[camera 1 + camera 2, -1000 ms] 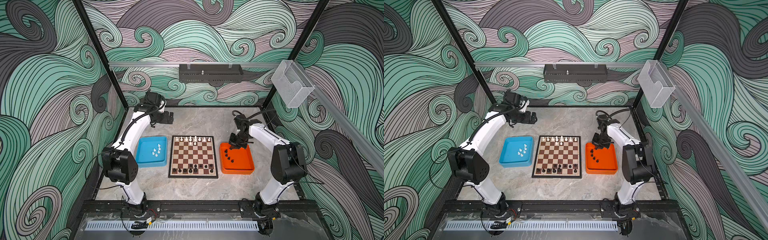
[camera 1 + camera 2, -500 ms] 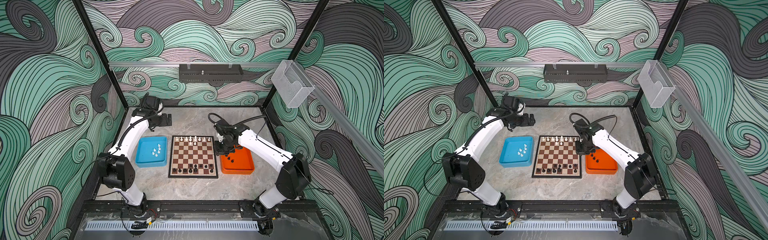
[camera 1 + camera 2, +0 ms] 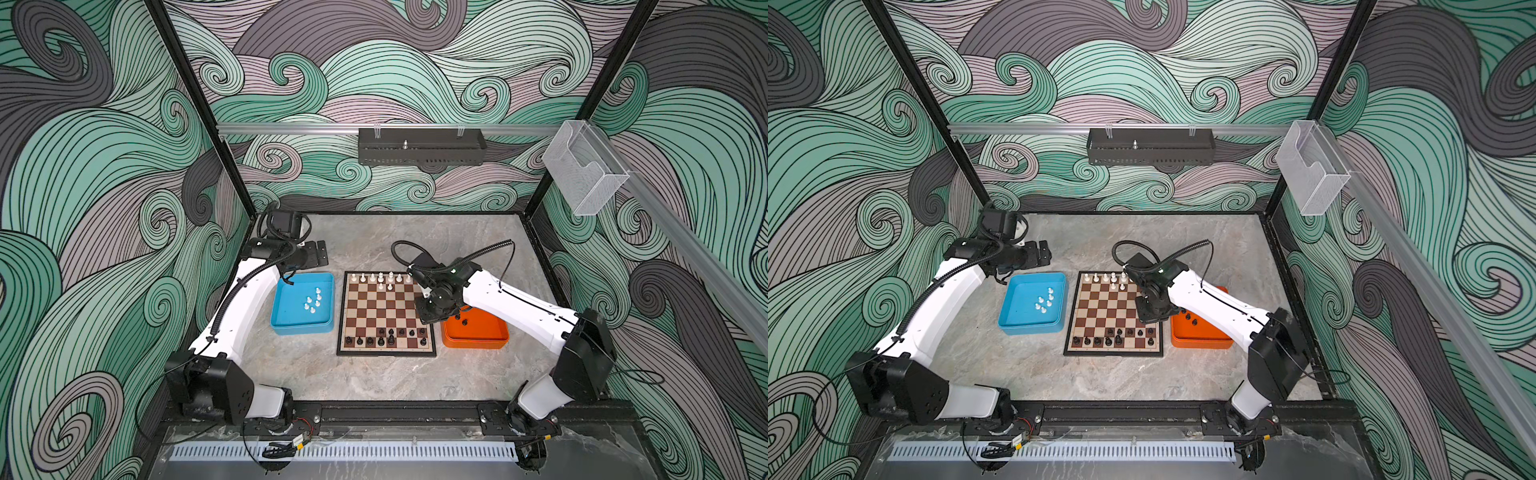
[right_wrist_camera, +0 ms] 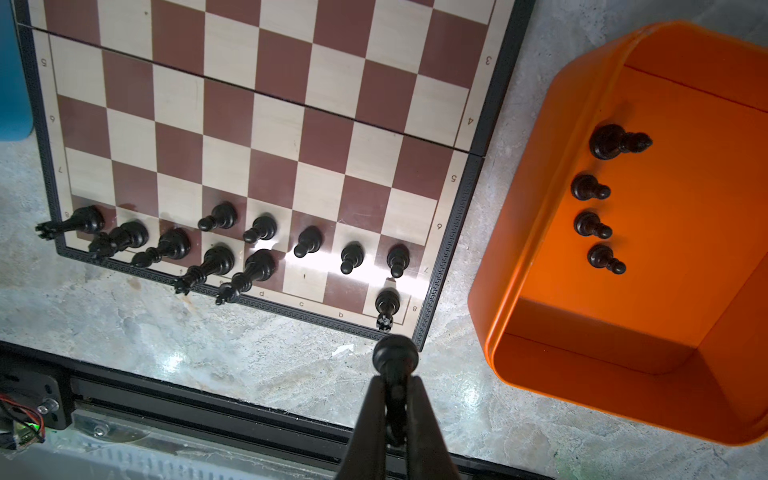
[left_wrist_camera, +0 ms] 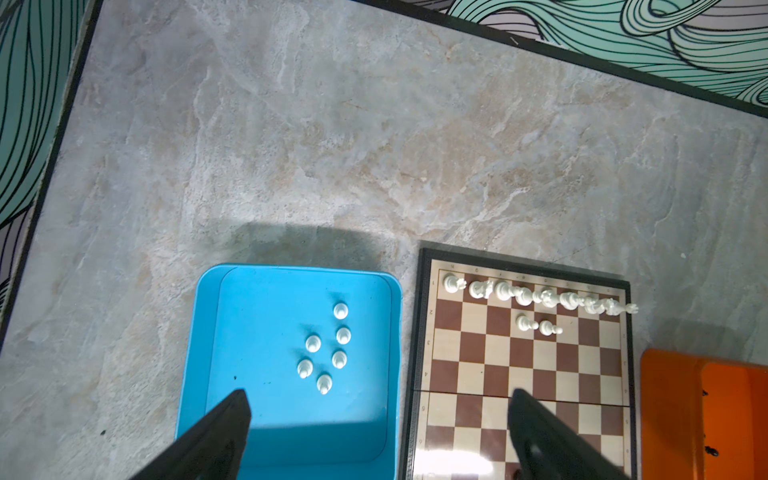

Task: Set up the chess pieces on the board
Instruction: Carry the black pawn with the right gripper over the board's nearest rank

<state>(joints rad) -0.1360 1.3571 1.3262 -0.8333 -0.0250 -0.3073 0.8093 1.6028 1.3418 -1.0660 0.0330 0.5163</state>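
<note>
So the right claw (image 4: 395,384) pinches a black knight (image 4: 395,353) by the board (image 4: 274,124) edge, left claw (image 5: 379,401) spread wide near the blue tray (image 5: 195,353).

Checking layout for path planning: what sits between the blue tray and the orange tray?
The board lies between the blue tray and the orange tray. Both top views show it, the left wrist view too.

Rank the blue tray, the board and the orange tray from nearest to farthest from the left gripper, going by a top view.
1. Blue tray: at left, just in front of the left gripper.
2. Board: centre, past the blue tray.
3. Orange tray: far right, beyond the board.
</note>
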